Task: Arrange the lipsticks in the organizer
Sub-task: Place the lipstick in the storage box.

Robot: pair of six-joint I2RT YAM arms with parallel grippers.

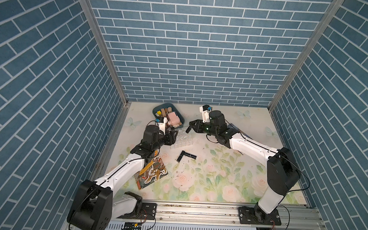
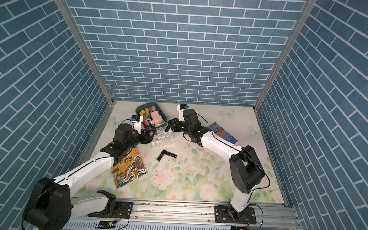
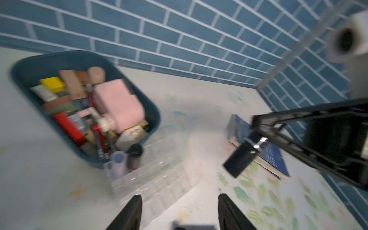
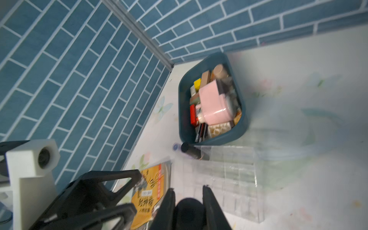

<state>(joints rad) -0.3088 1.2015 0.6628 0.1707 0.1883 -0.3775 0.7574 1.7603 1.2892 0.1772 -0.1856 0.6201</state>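
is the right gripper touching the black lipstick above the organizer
Touching. In the right wrist view the black lipstick sits clamped between the two fingers of the right gripper; the left wrist view shows the same pinch.

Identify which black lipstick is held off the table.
The black lipstick clamped in the right gripper; two others lie flat on the table, another stands in the organizer.

Clear organizer (image 1: 181, 139): lavender lipstick (image 3: 119, 161), black lipstick (image 3: 134, 158) upright in adjacent cells. Two black lipsticks (image 1: 190, 156) flat, forming L. Held lipstick (image 1: 187, 129) aloft.
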